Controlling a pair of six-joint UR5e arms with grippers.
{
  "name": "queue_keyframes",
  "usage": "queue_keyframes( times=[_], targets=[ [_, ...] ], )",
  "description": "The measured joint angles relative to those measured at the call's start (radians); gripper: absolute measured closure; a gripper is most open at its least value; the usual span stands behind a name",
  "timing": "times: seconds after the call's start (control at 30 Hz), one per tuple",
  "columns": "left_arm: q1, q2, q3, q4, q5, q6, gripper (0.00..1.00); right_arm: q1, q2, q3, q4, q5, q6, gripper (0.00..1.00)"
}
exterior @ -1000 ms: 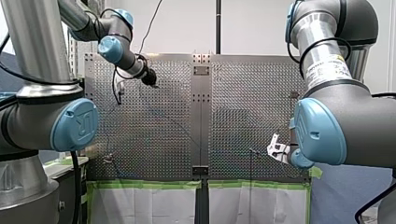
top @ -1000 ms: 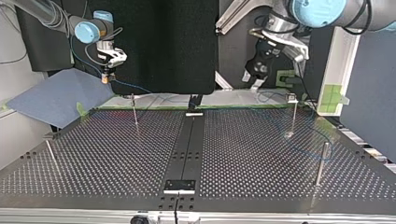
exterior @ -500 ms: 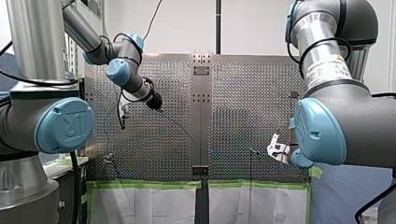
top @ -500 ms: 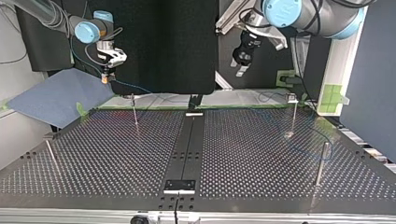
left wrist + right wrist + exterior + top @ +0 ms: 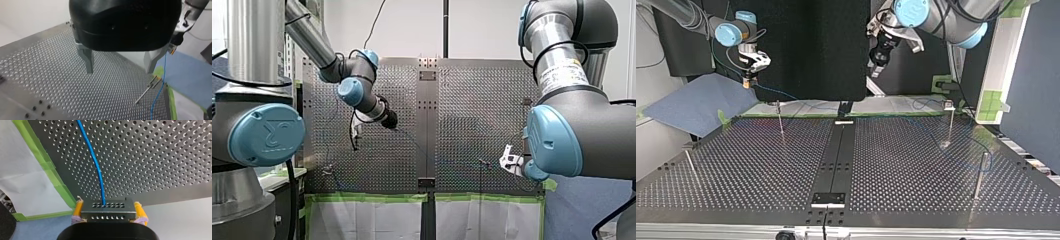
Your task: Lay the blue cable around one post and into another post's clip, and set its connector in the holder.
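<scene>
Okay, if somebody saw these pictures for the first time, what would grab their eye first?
Probably my right gripper, yellow-padded and shut on a dark connector dotted with holes, from which the blue cable runs out over the perforated table. Next, my left gripper, open and empty, high above the table with its thin upright posts.

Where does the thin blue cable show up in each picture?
Front view: too faint to trace.
Top view: blue cable trails from my right hand, at the left.
Left wrist view: hangs from that hand, past a post.
Right wrist view: runs ahead from the gripped plug.
Shared landmark: my right hand.
</scene>
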Motion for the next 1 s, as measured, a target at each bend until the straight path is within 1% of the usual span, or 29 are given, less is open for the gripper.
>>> queue_keyframes(
  times=[0.1,0.27,0.43,0.53,0.73,1.0],
  targets=[
    [-0.023,-0.023,0.015,0.023,0.003,-0.004,0.00,0.001,0.001,0.000,-0.002,0.002,-0.003,1.00],
    [-0.064,-0.064,0.053,0.064,0.002,-0.005,0.00,0.006,0.003,0.000,0.000,0.003,-0.017,1.00],
    [-0.111,-0.111,0.091,0.111,0.000,-0.011,0.00,0.007,0.004,0.000,0.002,0.003,-0.020,1.00],
    [-0.131,-0.136,0.100,0.135,-0.001,-0.013,0.00,0.007,0.005,0.000,0.012,0.003,-0.023,1.00],
    [-0.149,-0.187,0.103,0.187,-0.002,-0.013,0.00,0.007,0.006,0.000,0.017,0.003,-0.026,1.00],
    [-0.151,-0.265,0.124,0.265,-0.017,0.000,0.00,0.008,0.008,0.000,0.015,0.003,-0.031,1.00]
  ],
)
